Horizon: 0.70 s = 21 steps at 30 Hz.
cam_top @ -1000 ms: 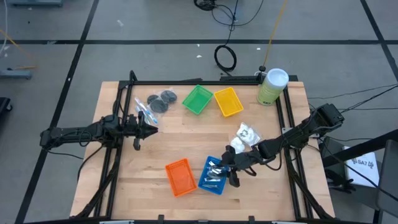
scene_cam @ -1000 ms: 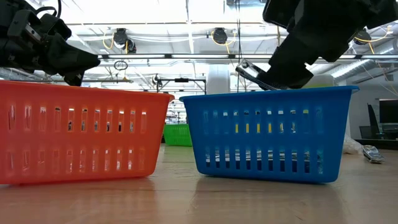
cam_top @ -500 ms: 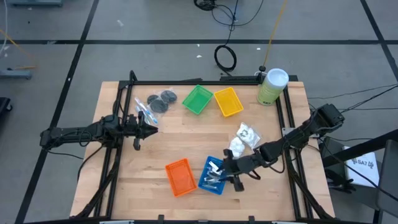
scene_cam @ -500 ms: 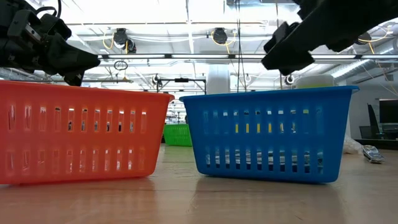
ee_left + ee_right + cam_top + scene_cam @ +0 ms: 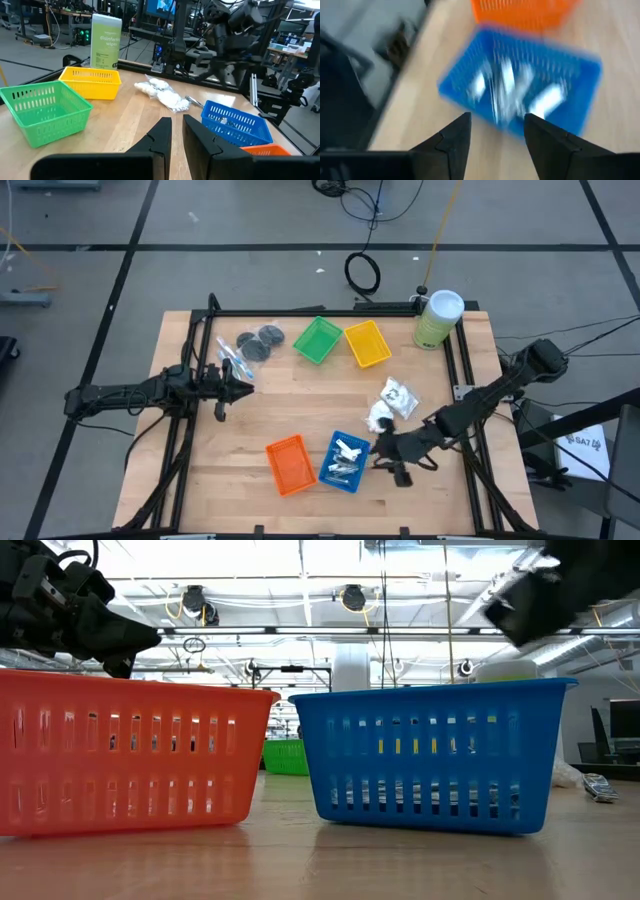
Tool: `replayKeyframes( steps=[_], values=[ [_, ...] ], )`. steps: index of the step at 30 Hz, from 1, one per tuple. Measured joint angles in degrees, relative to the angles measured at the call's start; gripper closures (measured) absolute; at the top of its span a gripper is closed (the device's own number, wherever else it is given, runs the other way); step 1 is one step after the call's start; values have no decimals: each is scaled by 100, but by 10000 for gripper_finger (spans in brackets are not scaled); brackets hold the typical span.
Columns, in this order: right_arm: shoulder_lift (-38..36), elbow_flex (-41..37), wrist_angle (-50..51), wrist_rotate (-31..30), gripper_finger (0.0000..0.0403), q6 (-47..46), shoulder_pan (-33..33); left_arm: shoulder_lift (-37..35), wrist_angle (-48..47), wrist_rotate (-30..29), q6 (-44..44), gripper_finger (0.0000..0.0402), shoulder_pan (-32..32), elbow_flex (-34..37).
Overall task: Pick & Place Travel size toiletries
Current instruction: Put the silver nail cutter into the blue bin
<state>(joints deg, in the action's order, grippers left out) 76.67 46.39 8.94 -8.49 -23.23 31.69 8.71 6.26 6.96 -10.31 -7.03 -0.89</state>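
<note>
silver foil tubes (image 5: 343,458) in blue tray (image 5: 329,473), right fingers (image 5: 454,137) apart alongside

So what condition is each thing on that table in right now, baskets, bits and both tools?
Blue tray: holds several silver tubes.
Orange tray: looks empty.
Green tray: empty.
Yellow tray: empty.
White packets: loose pile on the table.
Dark discs: lying flat near the far left corner.
Green canister: upright, lid on.
Right tool: open, empty, beside the blue tray.
Left tool: shut, empty, waiting at the left side.

wooden table (image 5: 300,405), four trays (toiletries scattered)
</note>
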Motion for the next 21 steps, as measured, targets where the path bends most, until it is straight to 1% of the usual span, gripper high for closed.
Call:
replayKeyframes(
  steps=[4, 6, 12, 15, 19, 21],
  values=[
    [-130, -46, 1482, -370, 240, -755, 169, 0, -13, 3, -1, 357, -1, 1],
    [-126, -205, 1721, -381, 243, -975, 212, 2, -19, 3, 1, 357, -1, 1],
    [-88, -1046, 1093, -372, 248, -1049, 160, 0, -8, 1, 1, 357, 1, 1],
    [-95, -1412, 774, -432, 248, -916, 100, 1, -9, 1, -1, 357, 1, 1],
    [-101, -1753, 462, -399, 250, -916, 14, 0, -10, 1, 0, 357, 1, 1],
    [-104, -1786, 410, -379, 250, -971, 19, 0, -8, 1, -1, 357, 1, 1]
  ],
)
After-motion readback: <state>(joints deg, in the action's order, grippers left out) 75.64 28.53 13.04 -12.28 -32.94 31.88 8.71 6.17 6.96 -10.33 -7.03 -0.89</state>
